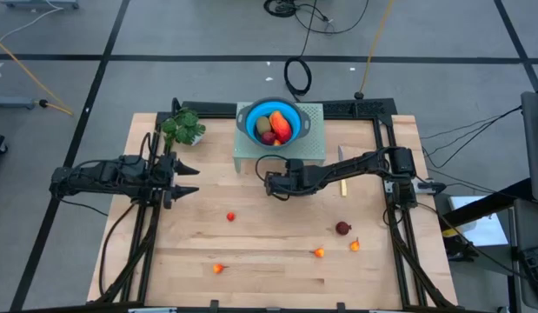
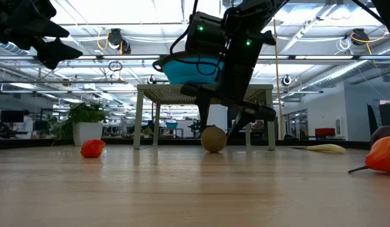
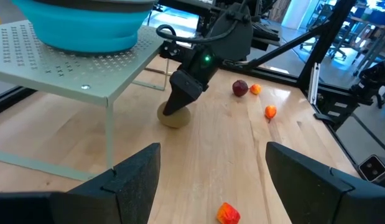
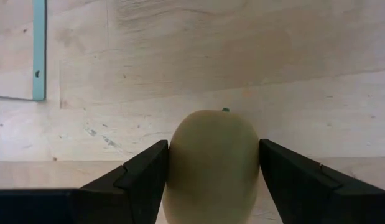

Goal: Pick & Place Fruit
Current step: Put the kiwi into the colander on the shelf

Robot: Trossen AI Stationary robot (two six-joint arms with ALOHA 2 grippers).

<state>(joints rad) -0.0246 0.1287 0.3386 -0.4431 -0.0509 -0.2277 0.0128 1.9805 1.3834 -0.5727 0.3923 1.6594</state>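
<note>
Fingers of the right pincer (image 4: 212,171) sit on both sides of the kiwi (image 4: 212,163), nearly touching it, with its long way running straight out from the pincer. Kiwi rests on the table (image 1: 277,252) beside the rack (image 1: 312,148) holding the blue bowl (image 1: 244,117). Right arm reaches low across the table; the left pincer (image 1: 189,180) waits open, well apart.

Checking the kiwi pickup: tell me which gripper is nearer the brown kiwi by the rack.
Right. The right gripper straddles the kiwi, a finger on each side. The left gripper hovers open, well off to the kiwi's left.
</note>
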